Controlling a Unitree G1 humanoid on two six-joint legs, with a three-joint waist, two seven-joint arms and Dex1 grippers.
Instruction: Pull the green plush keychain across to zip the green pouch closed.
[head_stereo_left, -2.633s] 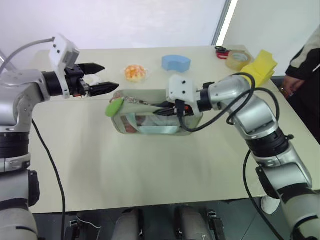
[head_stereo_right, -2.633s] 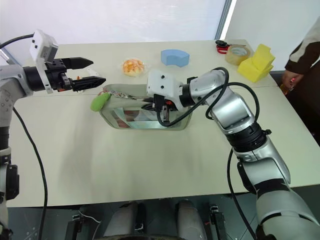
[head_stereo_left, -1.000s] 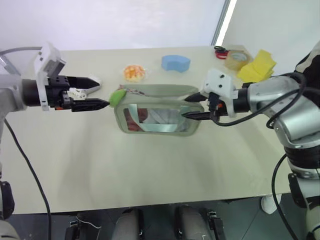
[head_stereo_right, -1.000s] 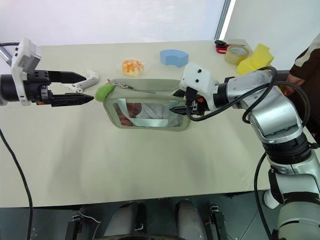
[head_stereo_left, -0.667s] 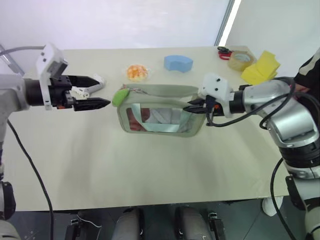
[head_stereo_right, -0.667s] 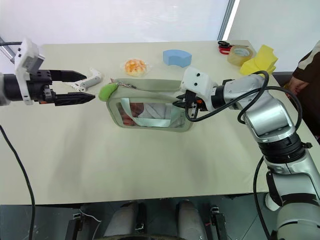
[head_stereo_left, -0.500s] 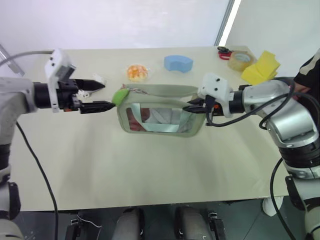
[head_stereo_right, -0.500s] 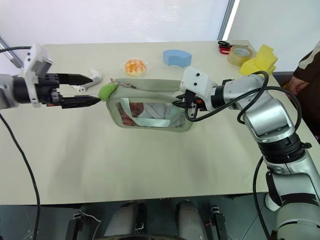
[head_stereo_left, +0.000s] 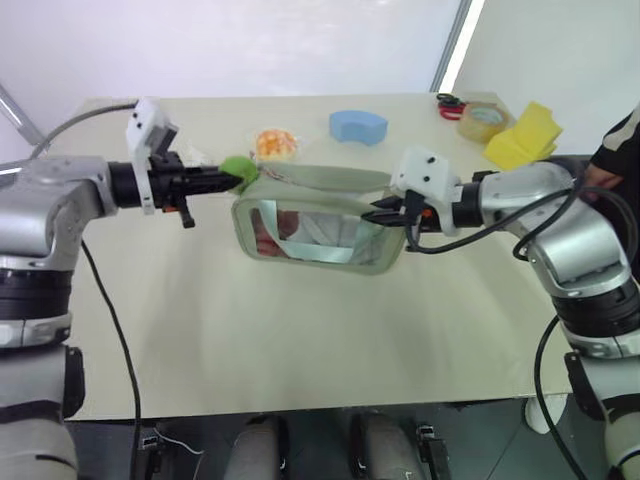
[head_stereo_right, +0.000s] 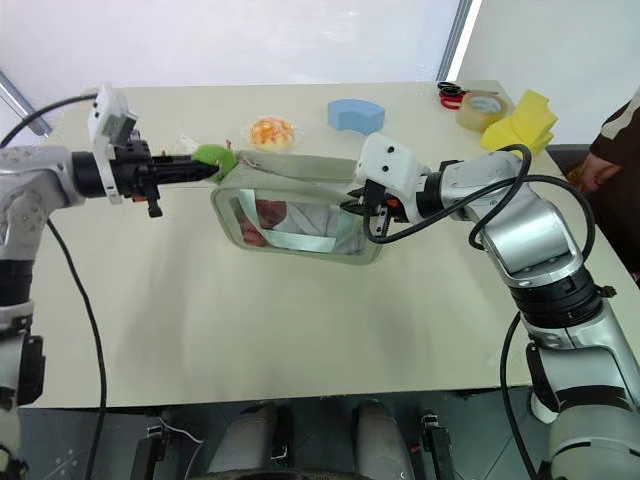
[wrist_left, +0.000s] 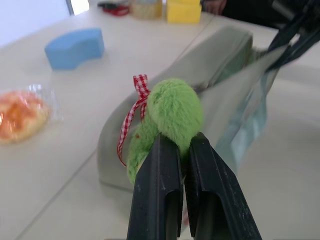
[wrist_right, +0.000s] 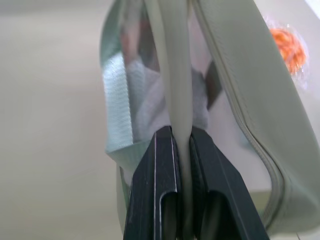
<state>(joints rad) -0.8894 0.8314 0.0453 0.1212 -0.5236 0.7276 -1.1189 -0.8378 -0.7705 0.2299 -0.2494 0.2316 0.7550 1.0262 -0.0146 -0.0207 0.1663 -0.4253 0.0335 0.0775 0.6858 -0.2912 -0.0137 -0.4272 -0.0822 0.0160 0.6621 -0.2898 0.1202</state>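
The green pouch (head_stereo_left: 320, 240) stands tilted on the table, its clear window facing me. At its left top corner the lime-green plush keychain (head_stereo_left: 238, 166) is pinched by my left gripper (head_stereo_left: 232, 176), which is shut on it; the left wrist view shows the fuzzy keychain (wrist_left: 170, 117) squeezed between the black fingers (wrist_left: 157, 190), a red checked ribbon beside it. My right gripper (head_stereo_left: 381, 214) is shut on the pouch's right end; in the right wrist view its fingers (wrist_right: 157, 185) clamp a pale green edge of the pouch (wrist_right: 175, 80).
Behind the pouch lie an orange pastry in clear plastic (head_stereo_left: 273, 144) and a blue curved foam block (head_stereo_left: 358, 126). A tape roll (head_stereo_left: 481, 121), scissors (head_stereo_left: 447, 100) and a yellow foam block (head_stereo_left: 521, 134) sit at the far right. A person (head_stereo_left: 615, 150) stands by the right edge.
My left gripper moved right to the keychain and shut on it. The right gripper closed onto the pouch's right end and has held still since.
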